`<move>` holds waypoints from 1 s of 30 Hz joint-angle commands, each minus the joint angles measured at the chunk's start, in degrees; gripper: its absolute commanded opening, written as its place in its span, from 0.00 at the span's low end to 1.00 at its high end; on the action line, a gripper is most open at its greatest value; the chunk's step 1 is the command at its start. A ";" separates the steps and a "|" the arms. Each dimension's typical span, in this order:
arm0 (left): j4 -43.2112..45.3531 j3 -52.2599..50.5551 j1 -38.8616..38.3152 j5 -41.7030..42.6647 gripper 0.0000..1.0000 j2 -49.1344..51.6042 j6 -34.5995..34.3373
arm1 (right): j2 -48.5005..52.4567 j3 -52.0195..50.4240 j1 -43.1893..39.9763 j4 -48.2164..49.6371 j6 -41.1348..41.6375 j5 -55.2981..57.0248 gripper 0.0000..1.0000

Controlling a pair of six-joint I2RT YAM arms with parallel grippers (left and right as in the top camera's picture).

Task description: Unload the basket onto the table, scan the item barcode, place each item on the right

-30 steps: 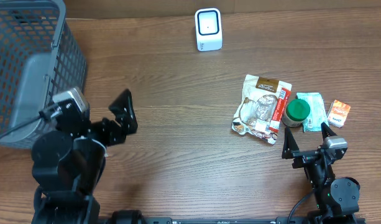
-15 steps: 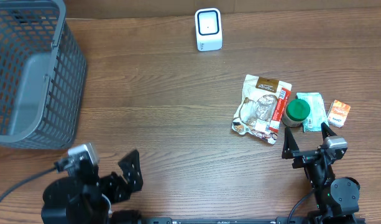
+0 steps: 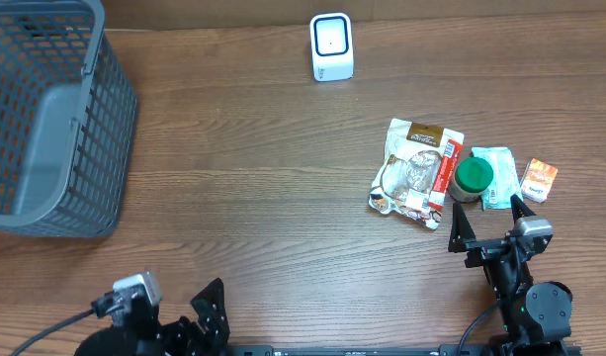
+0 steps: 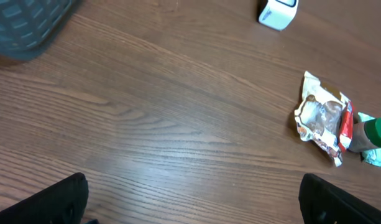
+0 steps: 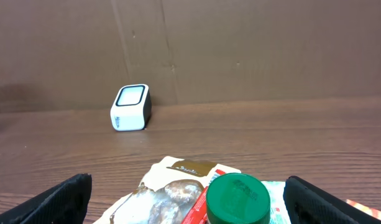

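Green-lidded jar [image 3: 473, 176], ungripped.
Right gripper [image 3: 485, 216] is positioned just short of the jar, fingers spread wide, empty; left gripper [image 4: 190, 206], likewise wide and empty, is positioned well apart.

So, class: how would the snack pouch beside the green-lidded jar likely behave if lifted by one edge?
The snack pouch lies flat with wrinkled, curled edges, so it would probably flop and sag rather than hold its shape. Its film looks glossy, so it may slip in a grip. The green-lidded jar seems to sit against its edge, so lifting might nudge it.
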 commanded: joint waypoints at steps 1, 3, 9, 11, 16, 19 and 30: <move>0.94 -2.05 0.52 -1.51 1.00 -2.80 -0.35 | -0.68 -0.61 -0.20 0.13 -0.22 -0.15 1.00; 2.86 -3.61 0.52 -2.34 1.00 -4.35 -0.37 | -0.68 -0.61 -0.20 0.13 -0.22 -0.13 1.00; 15.74 -11.69 0.50 -2.49 1.00 -10.75 -0.37 | -0.68 -0.61 -0.20 0.13 -0.24 -0.13 1.00; 20.87 -14.69 0.50 -2.43 1.00 -12.61 -0.37 | -0.68 -0.61 -0.20 0.13 -0.22 -0.13 1.00; 36.35 -21.77 0.50 -1.55 1.00 -16.92 -1.31 | -0.68 -0.61 -0.20 0.13 -0.22 -0.13 1.00; 47.69 -25.75 0.50 -0.50 1.00 -19.41 -2.08 | -0.68 -0.61 -0.20 0.13 -0.22 -0.13 1.00; 91.45 -38.29 -0.22 0.72 1.00 -20.33 -2.51 | -0.68 -0.61 -0.20 0.13 -0.22 -0.13 1.00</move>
